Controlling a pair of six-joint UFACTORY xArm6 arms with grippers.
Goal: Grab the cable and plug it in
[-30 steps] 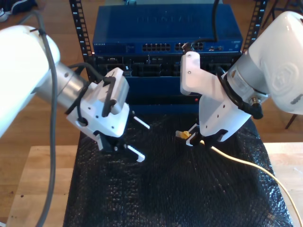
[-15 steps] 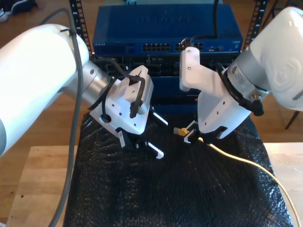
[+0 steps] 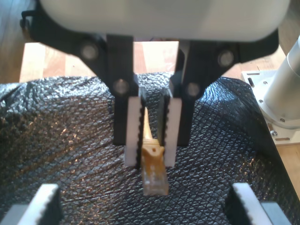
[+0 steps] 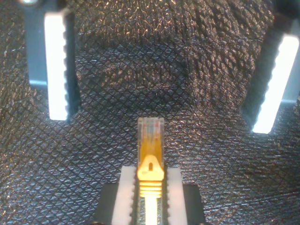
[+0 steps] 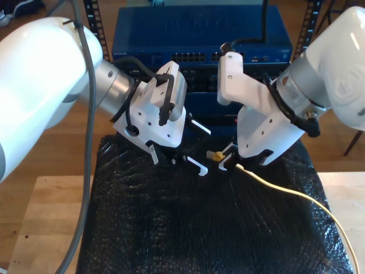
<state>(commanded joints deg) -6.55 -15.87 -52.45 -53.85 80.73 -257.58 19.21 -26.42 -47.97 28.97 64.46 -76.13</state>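
Yellow cable [image 4: 150, 161] sits pinched in our second hand [image 5: 225, 160], while our first hand [image 5: 197, 148] is spread beside it. Plugging into the blue switch [image 5: 199, 34] is not yet done.

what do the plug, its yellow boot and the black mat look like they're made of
By the look: the plug is probably clear hard plastic; coloured wires show through it. The boot is yellow moulded plastic or rubber, ribbed and slightly glossy. The mat is black plastic film, maybe bubble wrap: shiny, crinkled, diamond-patterned.

Light wooden desk [image 5: 48, 222] with a black bubbly mat [image 5: 211, 228] spread over it; the yellow cable [image 5: 296, 197] trails across the mat.
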